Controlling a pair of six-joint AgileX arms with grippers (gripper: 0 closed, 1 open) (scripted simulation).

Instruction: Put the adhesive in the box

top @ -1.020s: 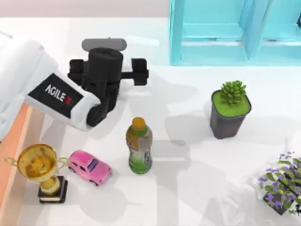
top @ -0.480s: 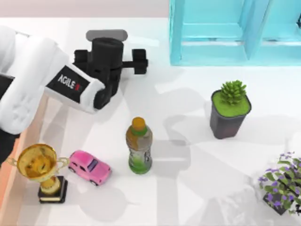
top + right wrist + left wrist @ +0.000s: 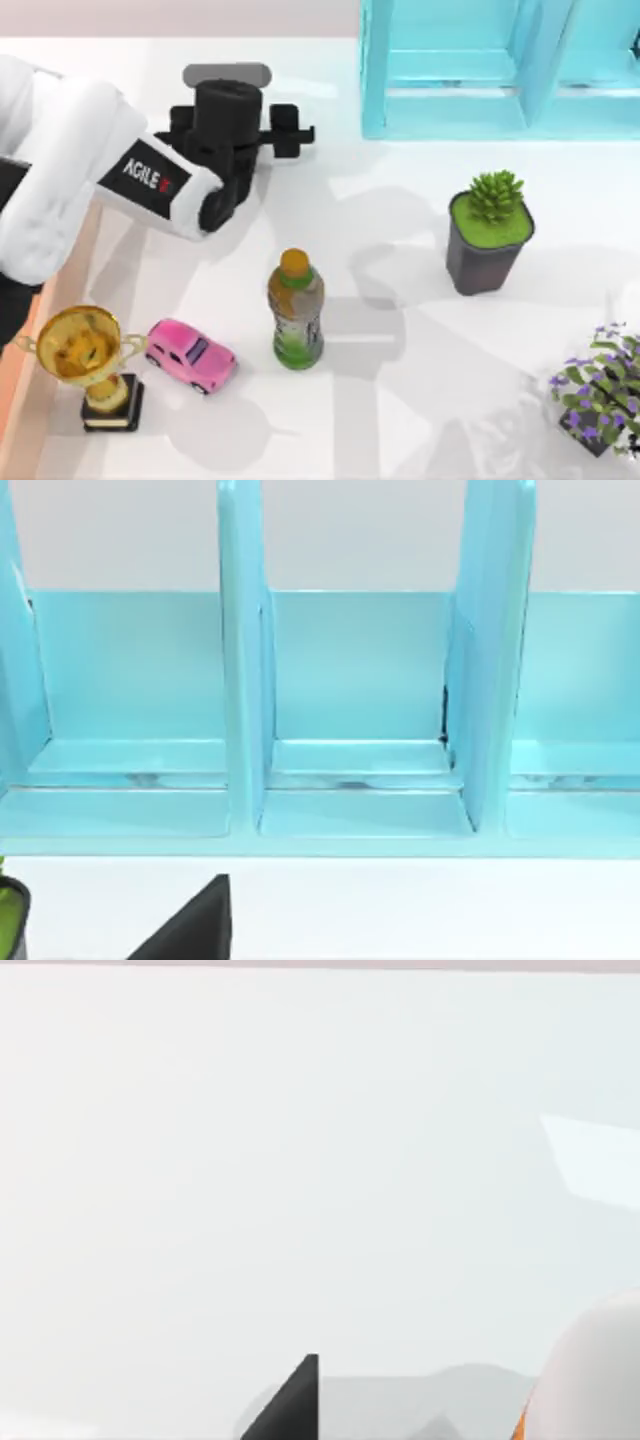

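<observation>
Reaching over the far left of the white table [image 3: 400, 300], the left arm carries white "AGILEX" lettering on a black band.

Turquoise shelf [image 3: 480, 70] stands at the far edge, right of centre, its upright dividers also facing the right wrist camera [image 3: 240, 680]. A strip of the box [image 3: 40, 340], orange wall and salmon inside, runs along the table's left edge. The left gripper [image 3: 232, 125] hangs above the table near the far edge, left of the shelf; whether its fingers are wide, narrow or holding anything cannot be told. Nearer stand a potted succulent [image 3: 488, 230], a purple-flowered plant [image 3: 598, 395], a gold trophy [image 3: 82, 365], a green drink bottle [image 3: 296, 310] with an unreadable label, and a pink toy car [image 3: 192, 356]. The adhesive [image 3: 590, 1380] shows as a white curve with an orange sliver at the left wrist view's edge.
</observation>
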